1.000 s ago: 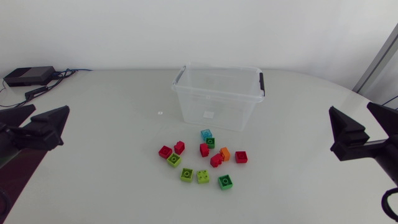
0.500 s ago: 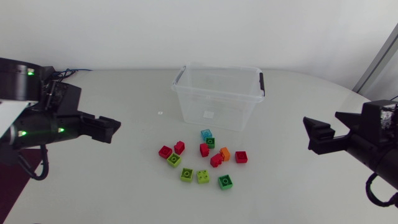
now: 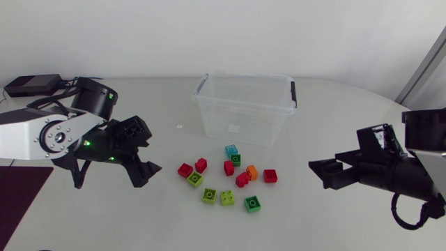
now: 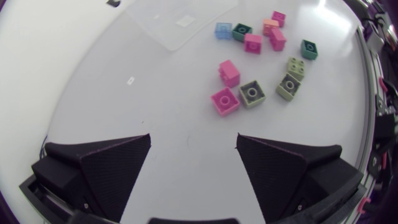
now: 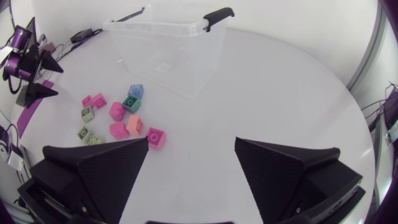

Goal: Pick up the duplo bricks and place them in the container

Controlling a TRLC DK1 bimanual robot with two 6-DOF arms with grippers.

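Left gripper (image 3: 148,155), fingers spread wide with nothing between them, stands at 9 o'clock of the bricks (image 3: 228,167). The right gripper (image 3: 319,173), likewise spread and holding nothing, stands at their 3 o'clock, well apart from them. The bricks (red, green, lime, one orange, one blue) lie loose on the table (image 3: 334,104) in a cluster at 6 o'clock of the clear container (image 3: 244,122), the blue one nearest its wall.

pale rounded table (image 3: 348,118), seemingly evenly lit
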